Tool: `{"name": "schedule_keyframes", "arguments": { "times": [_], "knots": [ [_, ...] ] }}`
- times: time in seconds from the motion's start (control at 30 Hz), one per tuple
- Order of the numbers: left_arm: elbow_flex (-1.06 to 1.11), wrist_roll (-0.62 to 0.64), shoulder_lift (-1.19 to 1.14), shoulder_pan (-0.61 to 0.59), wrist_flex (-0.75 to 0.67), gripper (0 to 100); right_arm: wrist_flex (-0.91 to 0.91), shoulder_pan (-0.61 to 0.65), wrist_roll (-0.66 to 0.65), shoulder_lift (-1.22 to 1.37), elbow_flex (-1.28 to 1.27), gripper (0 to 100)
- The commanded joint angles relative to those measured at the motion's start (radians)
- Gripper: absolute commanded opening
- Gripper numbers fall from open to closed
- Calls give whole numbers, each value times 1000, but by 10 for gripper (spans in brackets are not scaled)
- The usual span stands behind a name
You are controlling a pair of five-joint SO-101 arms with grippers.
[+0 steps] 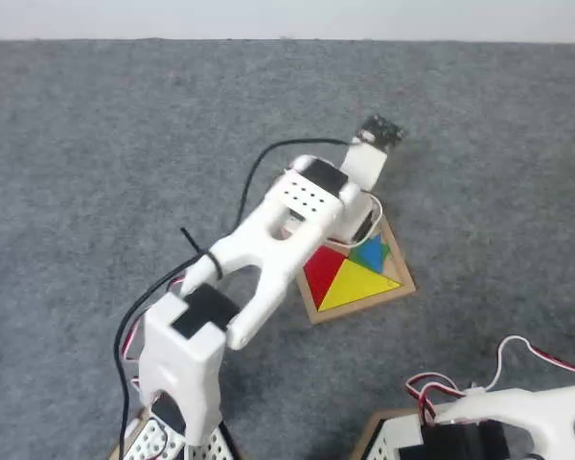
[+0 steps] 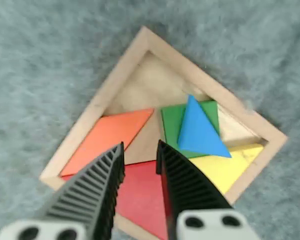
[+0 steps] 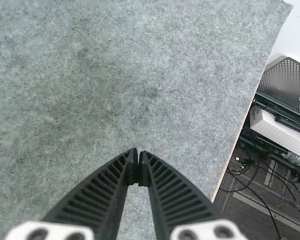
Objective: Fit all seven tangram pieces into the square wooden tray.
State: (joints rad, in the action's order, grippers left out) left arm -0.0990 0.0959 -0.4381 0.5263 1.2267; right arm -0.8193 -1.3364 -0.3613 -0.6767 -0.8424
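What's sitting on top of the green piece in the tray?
A blue triangle lies across the green piece, hiding its middle. Whether it rests flat cannot be told; the tray floor beneath is covered.

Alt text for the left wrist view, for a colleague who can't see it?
The square wooden tray sits corner-on on grey felt, holding orange, red, yellow and green pieces, with a blue triangle lying over the green one. Part of its floor is bare. The left gripper hangs over the tray, fingers open.

Tray [image 1: 359,307] — far half hidden under left arm [image 1: 268,240] in the high view.
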Motion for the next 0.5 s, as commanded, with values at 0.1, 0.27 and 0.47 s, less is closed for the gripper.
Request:
{"name": "schedule_keyframes", "arguments": {
  "times": [0.1,0.27,0.47],
  "knots": [
    [-42,-15,-9,23,-49,100,-7,24,-11,-12,68,28],
    [-38,-15,-9,32,-48,100,-7,24,-9,-12,66,28],
    [-36,-15,-11,34,-49,100,-7,24,-12,-12,66,28]
  ]
}}
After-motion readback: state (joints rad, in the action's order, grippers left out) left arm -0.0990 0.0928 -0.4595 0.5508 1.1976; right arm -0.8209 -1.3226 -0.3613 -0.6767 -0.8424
